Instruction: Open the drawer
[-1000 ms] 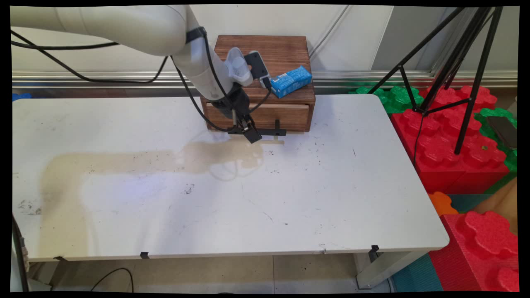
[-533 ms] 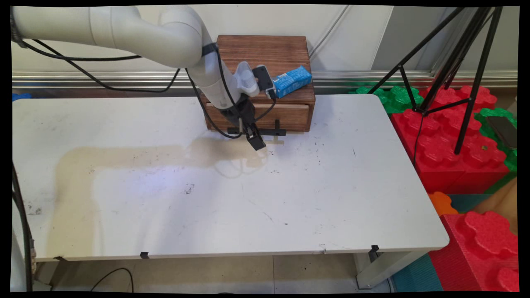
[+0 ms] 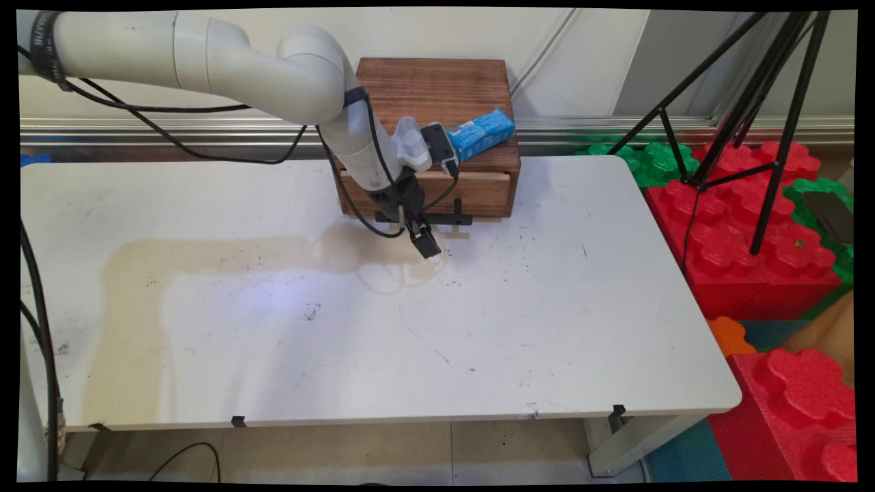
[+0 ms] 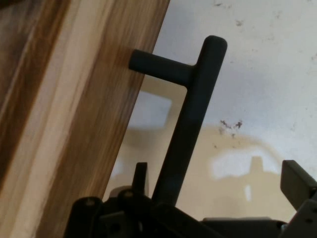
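A brown wooden drawer box [image 3: 437,89] stands at the table's back edge, with a blue carton [image 3: 482,133] lying on its top. A black T-bar handle [image 3: 459,219] sticks out of its drawer front [image 3: 478,195]. My gripper [image 3: 425,240] hangs low just in front of the drawer, near the handle's middle. In the hand view the handle bar [image 4: 190,119] runs up from between my fingers, beside the wooden front [image 4: 74,124]. My gripper [image 4: 218,173] is open: one finger sits close beside the bar and the other fingertip [image 4: 297,181] stands well apart from it.
The white table [image 3: 547,328] is scuffed and carries the arm's shadow at the left. Right of the table are a black tripod [image 3: 752,102], red foam blocks [image 3: 752,225], green ones [image 3: 642,164] and a dark phone [image 3: 830,217].
My gripper has moved lower along the drawer front, closer to the handle's middle. The box and the blue carton have stayed put.
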Robot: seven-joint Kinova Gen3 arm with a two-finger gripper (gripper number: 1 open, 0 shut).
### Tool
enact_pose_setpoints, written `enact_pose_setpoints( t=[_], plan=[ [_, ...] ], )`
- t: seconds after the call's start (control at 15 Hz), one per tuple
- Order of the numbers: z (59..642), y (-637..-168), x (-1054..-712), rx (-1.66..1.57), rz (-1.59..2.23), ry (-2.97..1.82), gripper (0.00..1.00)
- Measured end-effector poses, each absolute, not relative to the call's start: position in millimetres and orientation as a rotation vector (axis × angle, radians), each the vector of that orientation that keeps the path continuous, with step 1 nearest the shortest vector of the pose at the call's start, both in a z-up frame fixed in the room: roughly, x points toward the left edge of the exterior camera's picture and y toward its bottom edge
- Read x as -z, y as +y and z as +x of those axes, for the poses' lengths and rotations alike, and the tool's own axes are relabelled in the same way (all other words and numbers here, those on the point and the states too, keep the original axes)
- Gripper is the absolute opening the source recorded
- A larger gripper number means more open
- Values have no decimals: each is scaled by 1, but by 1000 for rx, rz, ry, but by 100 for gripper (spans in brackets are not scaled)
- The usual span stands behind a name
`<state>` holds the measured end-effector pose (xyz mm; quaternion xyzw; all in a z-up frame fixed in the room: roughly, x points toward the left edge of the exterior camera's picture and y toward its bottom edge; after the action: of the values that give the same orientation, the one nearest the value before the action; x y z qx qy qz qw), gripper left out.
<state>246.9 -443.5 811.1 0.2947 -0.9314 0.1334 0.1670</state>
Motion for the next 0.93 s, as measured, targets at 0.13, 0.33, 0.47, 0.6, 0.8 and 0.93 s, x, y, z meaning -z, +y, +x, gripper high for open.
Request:
enact_pose_setpoints(
  t=[0.13, 0.33, 0.47, 0.6, 0.8, 0.93],
  plan=[
    [246, -444, -809, -371, 843, -2651, 100],
    [244, -442, -807, -358, 855, -2650, 100],
    [242, -437, -807, -345, 866, -2650, 100],
    [239, -431, -807, -331, 871, -2651, 100],
    [233, -419, -809, -307, 879, -2655, 100],
    [230, -409, -811, -292, 880, -2658, 100]
  ],
)
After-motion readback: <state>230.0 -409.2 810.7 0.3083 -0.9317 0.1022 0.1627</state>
